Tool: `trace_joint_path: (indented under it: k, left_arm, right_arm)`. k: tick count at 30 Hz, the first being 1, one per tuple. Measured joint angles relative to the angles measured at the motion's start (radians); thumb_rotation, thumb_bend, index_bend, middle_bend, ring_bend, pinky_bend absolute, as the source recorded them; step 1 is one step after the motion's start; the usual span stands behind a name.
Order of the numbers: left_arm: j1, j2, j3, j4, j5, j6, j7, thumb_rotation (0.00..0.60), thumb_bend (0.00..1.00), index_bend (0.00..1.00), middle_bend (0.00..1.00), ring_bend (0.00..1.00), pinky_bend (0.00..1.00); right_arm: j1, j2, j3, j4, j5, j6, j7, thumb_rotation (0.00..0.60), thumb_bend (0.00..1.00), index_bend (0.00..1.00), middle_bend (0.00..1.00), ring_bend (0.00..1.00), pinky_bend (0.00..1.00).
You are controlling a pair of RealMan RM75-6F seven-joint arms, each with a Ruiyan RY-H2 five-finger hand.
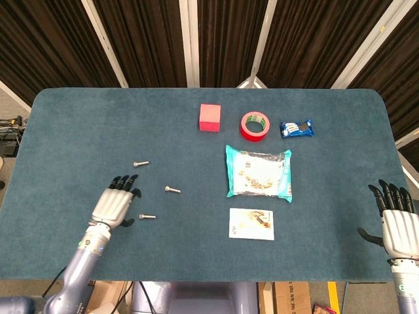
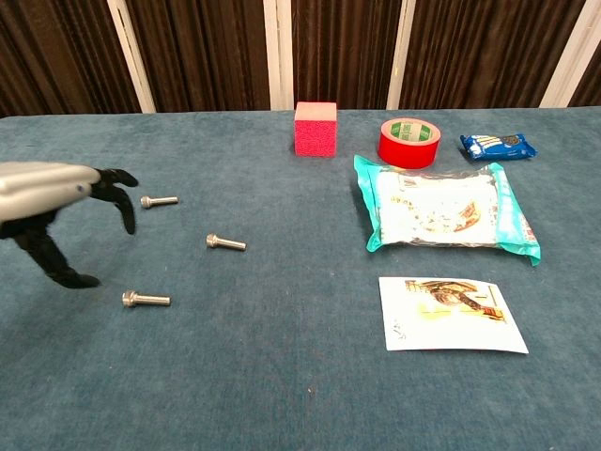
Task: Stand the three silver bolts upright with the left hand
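Three silver bolts lie flat on the blue table cloth: a far one (image 1: 140,163) (image 2: 158,200), a middle one (image 1: 172,190) (image 2: 225,243) and a near one (image 1: 146,216) (image 2: 146,300). My left hand (image 1: 116,203) (image 2: 58,209) hovers open, fingers spread, just left of the near bolt and holds nothing. At the table's right front edge my right hand (image 1: 395,221) stays open; the chest view does not show it.
At the back stand a red block (image 1: 209,117), a red tape roll (image 1: 255,125) and a small blue packet (image 1: 296,128). A teal snack bag (image 1: 258,173) and a printed card (image 1: 251,224) lie right of the bolts.
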Motion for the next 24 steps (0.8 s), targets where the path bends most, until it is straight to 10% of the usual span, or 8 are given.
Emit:
trace_joint_path:
  k: [24]
  left_arm:
    - [-0.061,-0.194,0.057,0.153,-0.017,0.054,0.027,0.600,0.39,0.47,0.02,0.00,0.00]
  right_arm:
    - [0.000,-0.010,0.016,0.003,0.033,-0.002,0.001,0.600,0.02,0.14,0.06,0.00,0.00]
